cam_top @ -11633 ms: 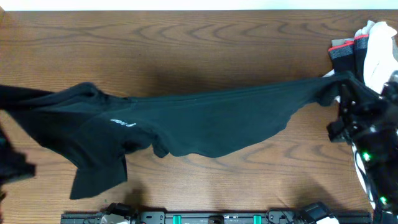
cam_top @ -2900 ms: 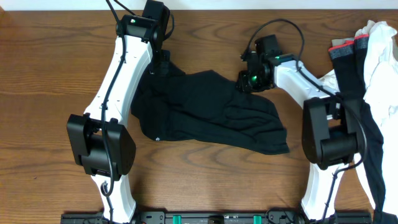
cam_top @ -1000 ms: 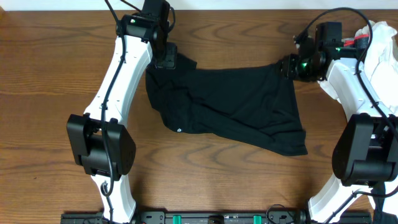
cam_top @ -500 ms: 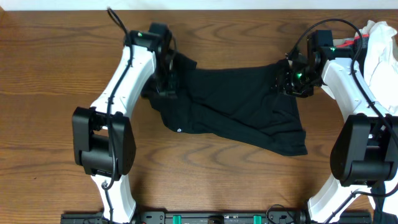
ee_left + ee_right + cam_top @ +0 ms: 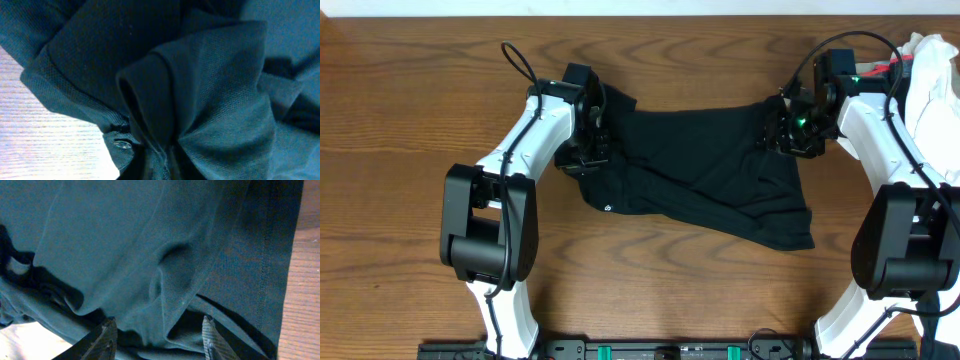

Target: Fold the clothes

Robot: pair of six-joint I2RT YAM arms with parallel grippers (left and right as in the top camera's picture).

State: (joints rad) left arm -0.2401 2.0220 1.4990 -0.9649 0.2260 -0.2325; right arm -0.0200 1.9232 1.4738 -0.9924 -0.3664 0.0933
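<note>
Your tabletop (image 5: pixel 420 100) is brown wood with a bold wavy grain. On it, between the two arms, lies the T-shirt (image 5: pixel 700 170). It is plain black, soft and limp, spread as a rough crumpled slab with diagonal creases. Its lower right corner trails toward the near edge, and there is a tiny pale mark (image 5: pixel 607 209) low on its left side. Up close on the left wrist camera, the cloth shows a fine dotted knit and a thick rolled fold that narrows into a tight gather.

Your left arm (image 5: pixel 535 120), white links with black joints, reaches forward from its base and bends inward over the shirt's left edge. The left tool (image 5: pixel 588 150) is down on the cloth and clamped shut, with that gathered fold pinched in it.

Your right arm (image 5: pixel 865 120) bends in from the other side over the shirt's upper right corner. The right tool (image 5: pixel 790 135) has its fingers (image 5: pixel 106 339) spread apart, not closed. A soft pucker of fabric lies between them, and the stitched hem lies just to their right beside bare wood.

At the far right edge, a bunched white cloth (image 5: pixel 930 80) sits apart from the shirt.
</note>
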